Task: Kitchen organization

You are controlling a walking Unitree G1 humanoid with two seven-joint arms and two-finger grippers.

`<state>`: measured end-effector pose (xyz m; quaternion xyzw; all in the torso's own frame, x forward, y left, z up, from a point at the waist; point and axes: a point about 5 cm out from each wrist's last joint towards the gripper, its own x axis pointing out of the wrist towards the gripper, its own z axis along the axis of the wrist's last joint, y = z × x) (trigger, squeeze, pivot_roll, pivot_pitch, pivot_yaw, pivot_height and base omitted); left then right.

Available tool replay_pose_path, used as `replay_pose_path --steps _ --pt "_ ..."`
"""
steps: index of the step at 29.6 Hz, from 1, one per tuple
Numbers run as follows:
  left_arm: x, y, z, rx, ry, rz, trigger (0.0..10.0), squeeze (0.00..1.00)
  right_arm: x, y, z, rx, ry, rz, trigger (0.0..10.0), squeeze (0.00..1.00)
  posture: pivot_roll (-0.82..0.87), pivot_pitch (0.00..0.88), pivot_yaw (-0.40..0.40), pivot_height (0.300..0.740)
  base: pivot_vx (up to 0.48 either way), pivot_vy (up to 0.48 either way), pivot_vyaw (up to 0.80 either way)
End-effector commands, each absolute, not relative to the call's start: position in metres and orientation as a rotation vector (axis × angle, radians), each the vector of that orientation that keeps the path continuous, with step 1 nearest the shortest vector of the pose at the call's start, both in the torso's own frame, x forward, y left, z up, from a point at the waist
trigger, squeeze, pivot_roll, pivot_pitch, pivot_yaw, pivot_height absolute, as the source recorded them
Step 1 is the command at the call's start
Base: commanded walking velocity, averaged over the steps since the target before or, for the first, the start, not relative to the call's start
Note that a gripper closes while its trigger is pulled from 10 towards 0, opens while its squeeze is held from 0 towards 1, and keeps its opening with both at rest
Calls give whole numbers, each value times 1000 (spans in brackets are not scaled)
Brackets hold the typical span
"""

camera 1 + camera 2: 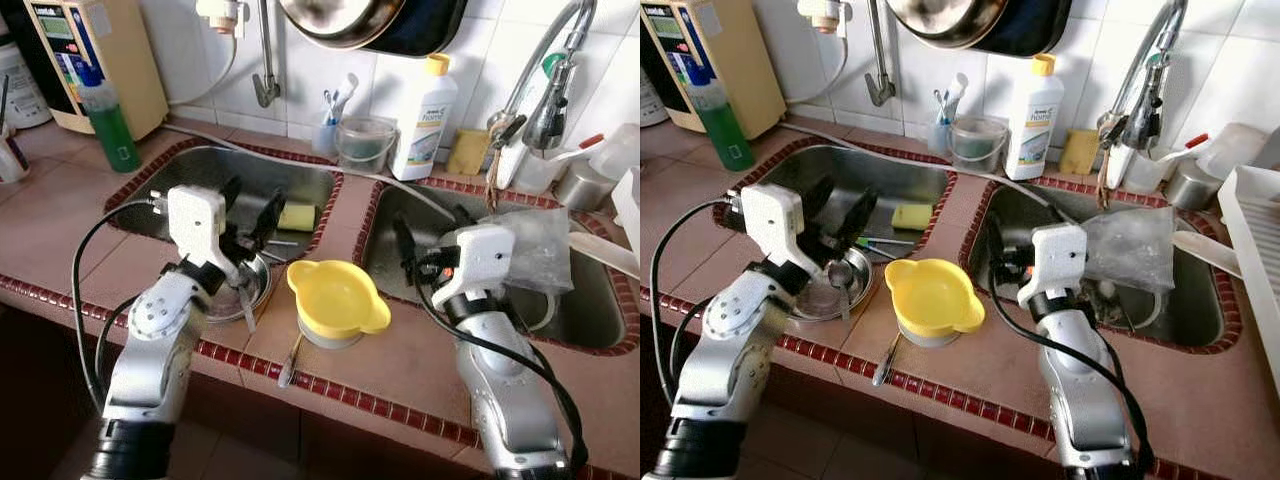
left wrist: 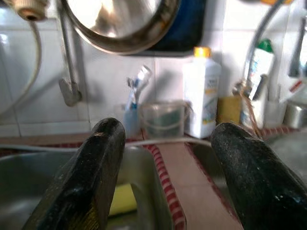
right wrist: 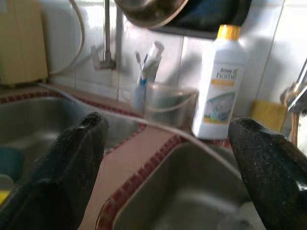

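Observation:
My left gripper (image 1: 252,210) hangs open over the left sink (image 1: 195,160), with nothing between its fingers. Just below it, on the counter in front of the sink, a steel bowl (image 1: 825,292) holds a spoon (image 1: 840,275). A yellow sponge (image 1: 296,217) lies on the sink floor beyond. My right gripper (image 3: 168,127) is open too, above the left edge of the right sink (image 1: 600,330). On the counter strip between the sinks a yellow two-handled bowl (image 1: 335,295) sits on a grey base. A utensil (image 1: 289,362) lies at the front edge.
A crumpled clear plastic bag (image 1: 545,245) lies in the right sink under the faucet (image 1: 545,80). Along the back wall stand a white detergent bottle (image 1: 423,120), a clear cup (image 1: 365,143) and a green bottle (image 1: 108,115). A white dish rack (image 1: 1255,240) is at the far right.

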<state>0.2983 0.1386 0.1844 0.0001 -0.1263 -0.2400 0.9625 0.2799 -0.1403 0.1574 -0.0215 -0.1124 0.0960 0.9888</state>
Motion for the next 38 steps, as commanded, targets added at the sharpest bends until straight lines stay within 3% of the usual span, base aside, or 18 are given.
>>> replay_pose_path --steps 1,12,24,38 --pt "292 137 189 17 -264 -521 10000 0 276 -141 159 -32 -216 213 10000 0 -86 62 -11 740 0 0 0" --pt "269 128 183 52 -229 -607 10000 0 267 -131 154 -19 -133 358 10000 0 -71 81 -25 740 0 0 0" --pt "236 99 181 86 -244 -730 10000 0 259 -115 158 25 -44 567 10000 0 -49 87 -67 740 0 0 0" --pt "226 102 182 158 -274 -746 10000 0 260 -124 168 150 85 595 10000 0 -40 83 -98 740 0 0 0"
